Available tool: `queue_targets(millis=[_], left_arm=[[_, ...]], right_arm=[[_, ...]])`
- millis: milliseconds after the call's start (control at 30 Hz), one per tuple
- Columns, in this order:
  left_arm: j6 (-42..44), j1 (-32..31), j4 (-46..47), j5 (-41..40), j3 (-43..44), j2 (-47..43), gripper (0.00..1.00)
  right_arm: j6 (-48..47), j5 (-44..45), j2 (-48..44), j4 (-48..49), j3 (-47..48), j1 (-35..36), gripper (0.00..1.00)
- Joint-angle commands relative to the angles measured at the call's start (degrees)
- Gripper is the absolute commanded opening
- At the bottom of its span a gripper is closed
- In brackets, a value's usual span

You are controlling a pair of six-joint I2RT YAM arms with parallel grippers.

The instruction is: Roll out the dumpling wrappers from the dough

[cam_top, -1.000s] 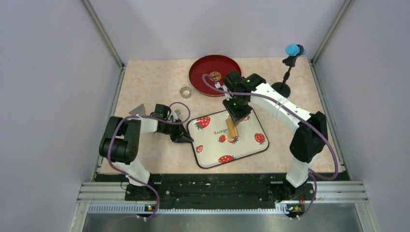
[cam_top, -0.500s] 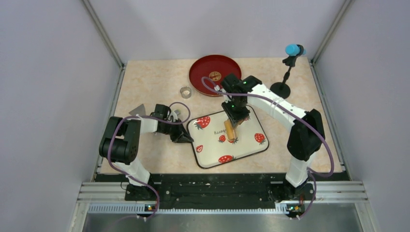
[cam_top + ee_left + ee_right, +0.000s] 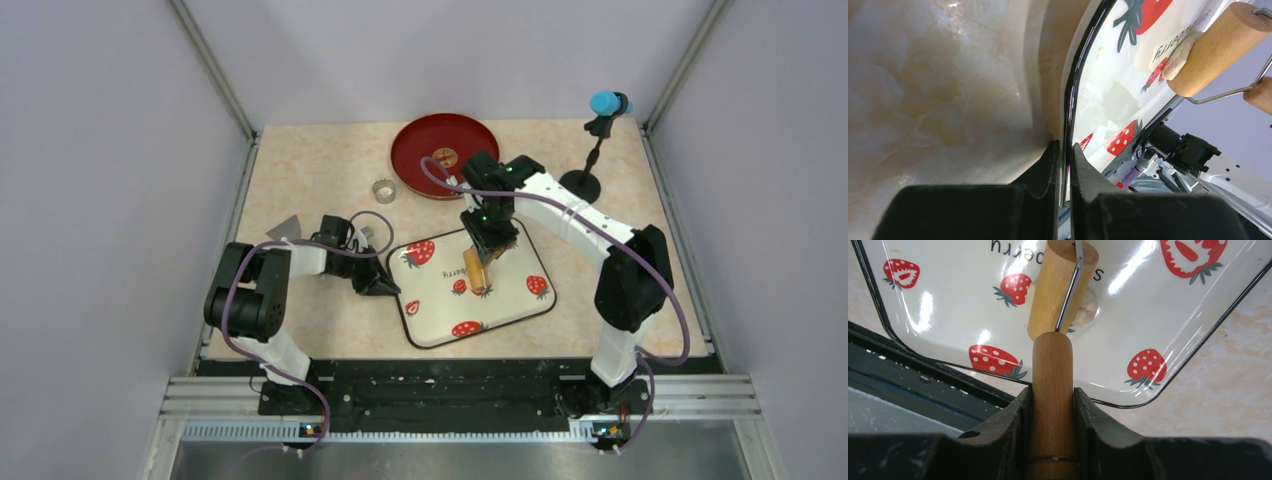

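a: why is the left gripper [image 3: 1063, 150] sitting low at the left edge of the tray [image 3: 1074, 85]?

b: its jaws are pinched narrow on the tray's black rim, one finger outside and one inside. i'd judge that's to pin the tray to the bench [image 3: 320, 180] so it doesn't skate about under the rolling.

a: and the right gripper [image 3: 1052, 400]?

b: clamped around the wooden handle of the roller [image 3: 1060, 285], gripped from above so the drum can bear down on the tray. the handle fills the gap between the fingers.

a: where's the dough [image 3: 1087, 307]?

b: under that drum, about the middle of the tray, right by the printed lettering. that seems to be why the roller is parked just there.

a: which way does it lie?

b: it's a pale lump bulging out from beneath the drum on one side (a sliver peeks out on the other side too). most of it is hidden, so i can't tell its long axis. it looks thick at the edge, not yet a thin sheet, so i'd say the flattening is only partly done.

a: and the roller's axis?

b: in the top view the drum runs roughly far to near, its near end leaning a little right, with the handle at the far end. rolling across that axis should spread the dough left and right.
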Motion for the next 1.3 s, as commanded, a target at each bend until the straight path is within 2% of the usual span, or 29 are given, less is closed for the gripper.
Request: queue_targets(millis=[0,633,1267], left_arm=[[1.2,-0.2,-0.6,-8.4,-1.6,0.9,0.0],[1.4,-0.2,-0.3,-8.0,-1.5,1.3,0.0],[1.5,-0.2,-0.3,-7.6,-1.2,1.8,0.0]], right_arm=[[0.3,-3.5,1.7,0.5,-2.7,-0.4,0.0],[0.3,-6.4,2.4,5.2,-9.4,-0.4,0.0],[0.1,-10.7,4.9,6.4,-9.2,-0.1,0.0]])
